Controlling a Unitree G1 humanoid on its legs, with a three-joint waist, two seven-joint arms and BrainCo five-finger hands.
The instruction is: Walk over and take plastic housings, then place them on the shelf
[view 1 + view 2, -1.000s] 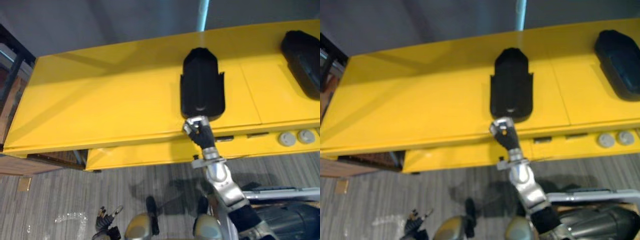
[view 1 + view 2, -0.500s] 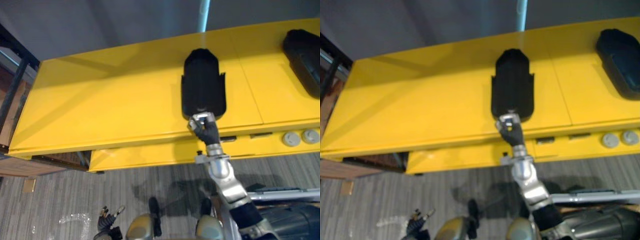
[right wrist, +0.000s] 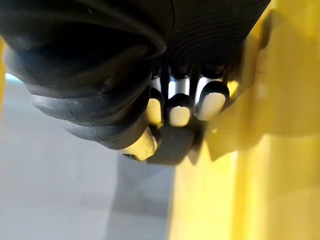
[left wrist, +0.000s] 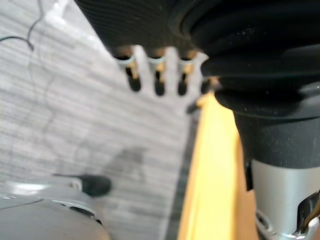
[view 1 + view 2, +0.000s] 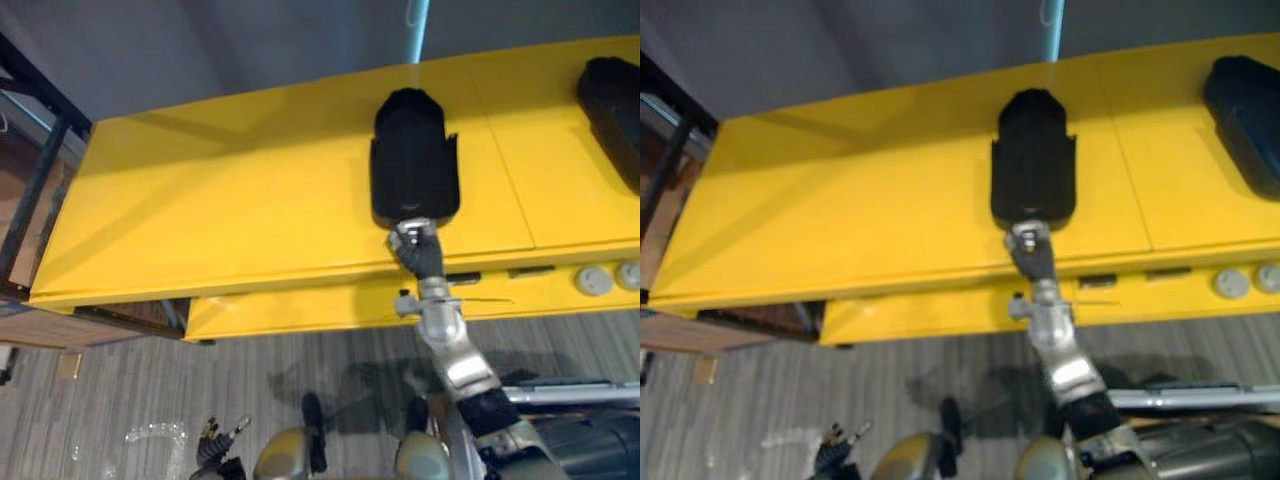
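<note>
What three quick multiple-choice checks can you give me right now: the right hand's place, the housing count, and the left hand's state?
1. Where is the right hand?
A. At the near end of the middle housing
B. On a cardboard box
C. Inside a drawer

2. How many black housings lie on the yellow surface?
A. One
B. Two
C. Four

3. What is the left hand doing?
A. Shut on a housing
B. Hanging open over the floor
C. Pressing a button

Answers:
1 A: its fingers curl on that housing's near edge.
2 B: the middle one, plus a second housing at the right edge.
3 B: its fingers are relaxed and hold nothing.
</note>
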